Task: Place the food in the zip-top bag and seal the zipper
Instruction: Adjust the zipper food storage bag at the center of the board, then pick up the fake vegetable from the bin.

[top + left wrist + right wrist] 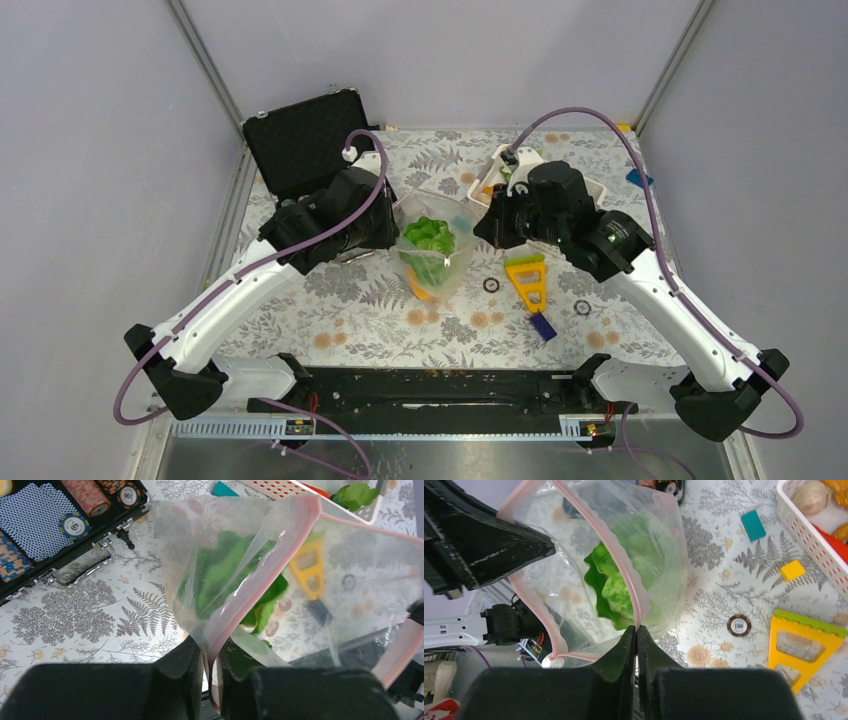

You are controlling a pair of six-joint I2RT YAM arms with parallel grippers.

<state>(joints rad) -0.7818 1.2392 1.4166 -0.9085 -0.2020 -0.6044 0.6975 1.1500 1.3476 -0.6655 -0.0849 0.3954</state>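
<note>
The clear zip-top bag (436, 245) hangs lifted between my two grippers at mid table, its mouth held open. A green lettuce leaf (430, 235) and an orange piece (420, 288) lie inside; the lettuce also shows in the right wrist view (616, 587). My left gripper (212, 667) is shut on the pink zipper strip (250, 595) at the bag's left side. My right gripper (636, 635) is shut on the pink zipper strip (626, 565) at the right side. A white slider (550, 662) sits at one end of the strip.
An open black poker-chip case (305, 140) stands at the back left. A white lattice basket (515, 175) with toy foods stands behind the right arm. A yellow block (527, 280), a blue block (542, 326) and loose chips (491, 285) lie right of the bag.
</note>
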